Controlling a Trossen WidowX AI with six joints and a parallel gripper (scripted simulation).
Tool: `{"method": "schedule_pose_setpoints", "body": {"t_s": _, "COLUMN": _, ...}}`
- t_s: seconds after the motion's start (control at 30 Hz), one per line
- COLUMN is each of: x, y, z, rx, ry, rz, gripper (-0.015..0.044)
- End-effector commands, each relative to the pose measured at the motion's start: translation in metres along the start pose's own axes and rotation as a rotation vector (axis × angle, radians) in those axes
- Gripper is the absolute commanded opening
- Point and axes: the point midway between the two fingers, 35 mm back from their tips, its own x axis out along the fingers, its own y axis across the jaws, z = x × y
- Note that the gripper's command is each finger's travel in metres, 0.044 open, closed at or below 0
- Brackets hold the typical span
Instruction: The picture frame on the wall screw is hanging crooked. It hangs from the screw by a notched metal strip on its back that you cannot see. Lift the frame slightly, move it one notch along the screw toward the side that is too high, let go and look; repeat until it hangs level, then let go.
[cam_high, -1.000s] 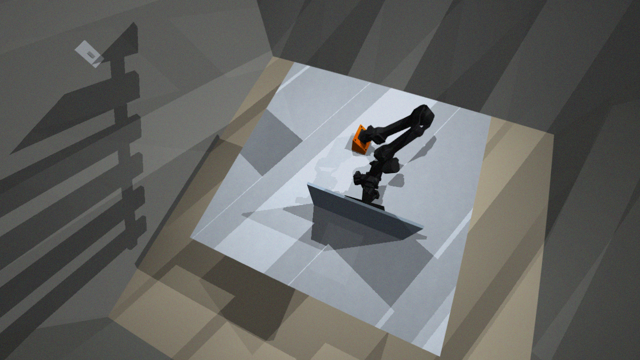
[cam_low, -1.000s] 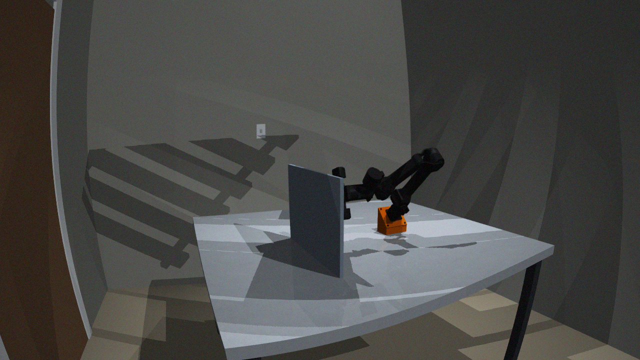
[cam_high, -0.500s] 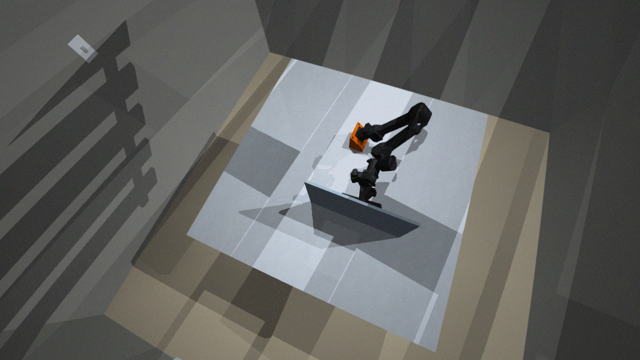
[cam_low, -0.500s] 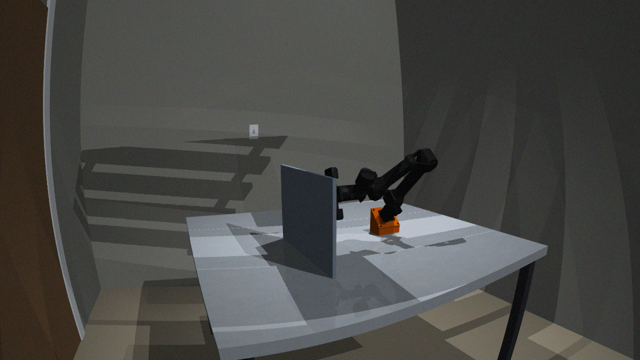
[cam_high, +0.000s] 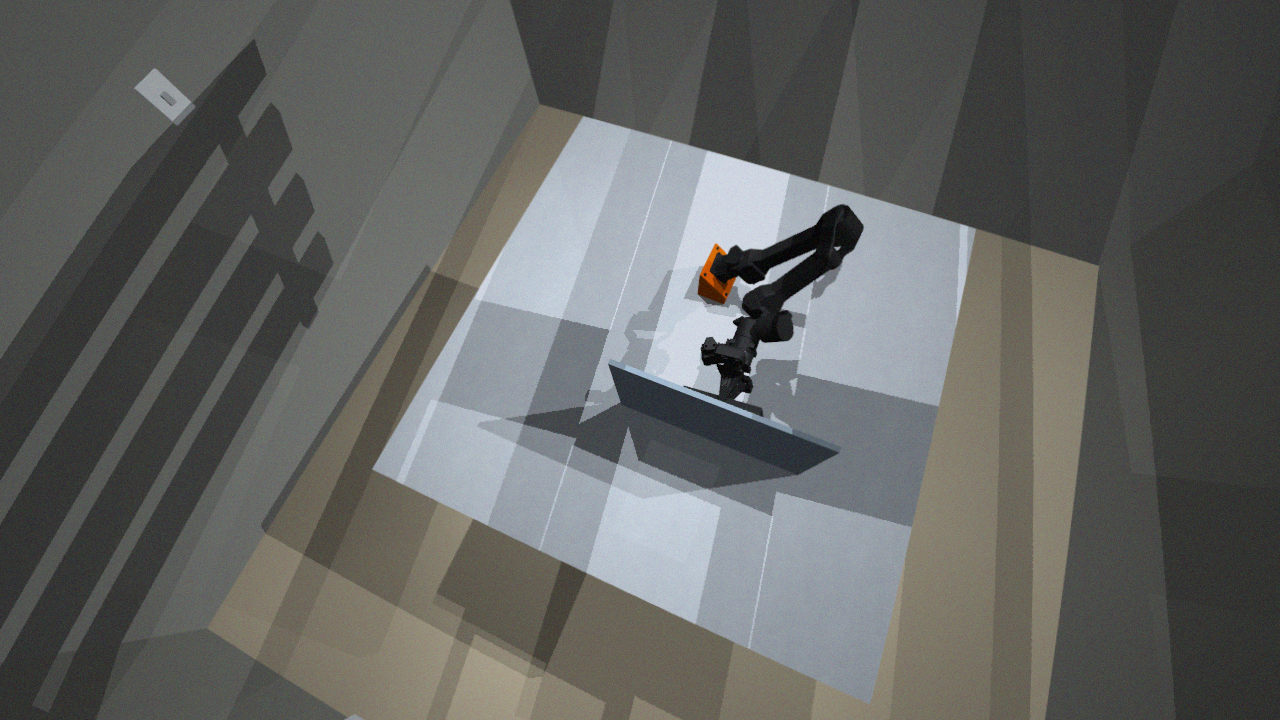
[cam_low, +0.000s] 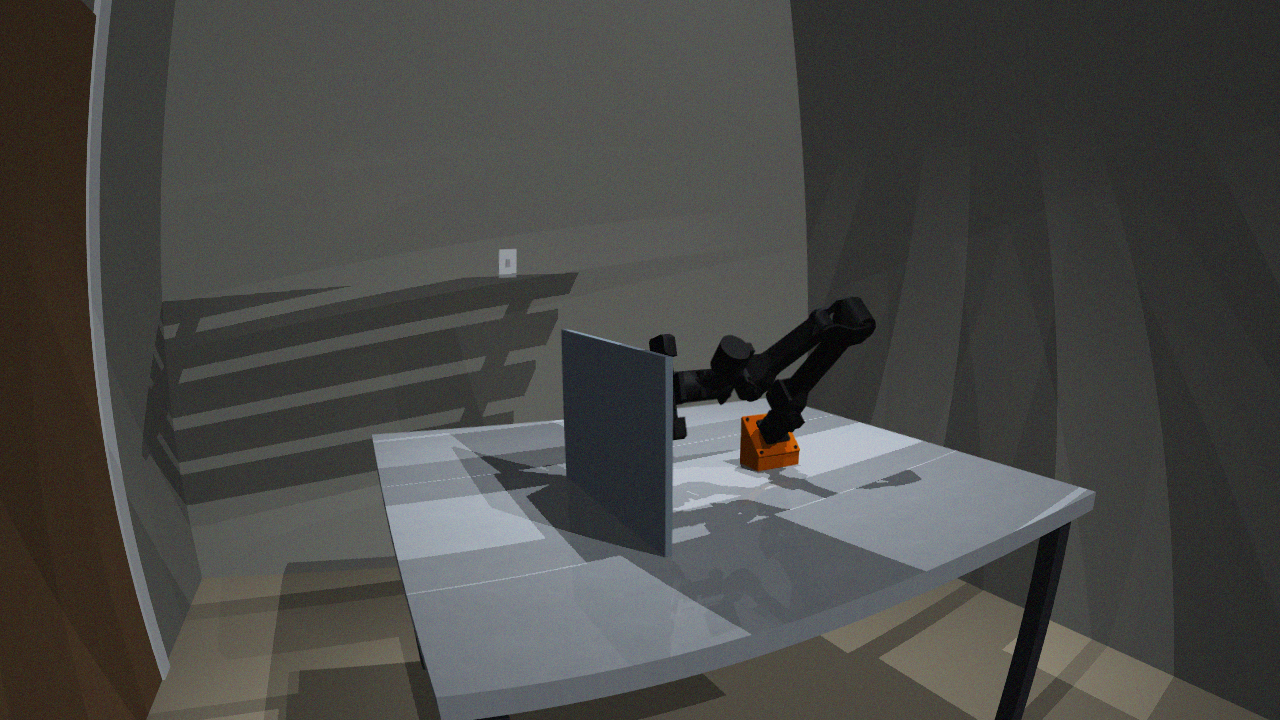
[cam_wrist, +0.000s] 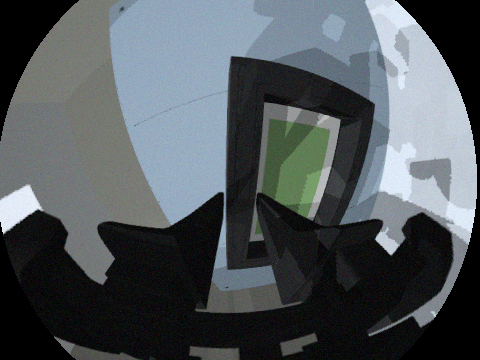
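The picture frame (cam_wrist: 243, 125) (cam_high: 751, 409) has a dark border, a light mat and a green picture. It hangs in front of the upright blue board (cam_wrist: 170, 145) (cam_high: 707, 425) (cam_low: 615, 438). In the wrist view its top edge slopes down to the right, but the slanted, curved view makes the true tilt hard to judge. My gripper (cam_wrist: 240, 198) (cam_high: 732, 397) is partly open, with its fingertips on either side of the frame's left bar. A thin strip of board shows between the left fingertip and the bar. The screw and notched strip are hidden. The exterior camera sees only the board's back.
The board stands on the grey-white table (cam_high: 644, 555) (cam_low: 501, 617), facing the arm's orange base (cam_high: 715, 279) (cam_low: 768, 454). The black arm reaches from the base toward the board. A white wall plate (cam_high: 161, 94) (cam_low: 507, 262) is on the far wall. Striped shadows cross the scene.
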Motion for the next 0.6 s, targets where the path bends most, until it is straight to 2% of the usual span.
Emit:
{"method": "schedule_pose_setpoints", "body": {"t_s": 0.0, "x": 0.0002, "y": 0.0004, "z": -0.0003, "rx": -0.005, "ry": 0.000, "rz": 0.002, "gripper": 0.0082}}
{"method": "schedule_pose_setpoints", "body": {"t_s": 0.17, "x": 0.0002, "y": 0.0004, "z": -0.0003, "rx": -0.005, "ry": 0.000, "rz": 0.002, "gripper": 0.0049}}
{"method": "schedule_pose_setpoints", "body": {"t_s": 0.23, "x": 0.0002, "y": 0.0004, "z": -0.0003, "rx": -0.005, "ry": 0.000, "rz": 0.002, "gripper": 0.0000}}
{"method": "schedule_pose_setpoints", "body": {"t_s": 0.57, "x": 0.0001, "y": 0.0013, "z": 0.0000, "rx": -0.005, "ry": 0.000, "rz": 0.002, "gripper": 0.0000}}
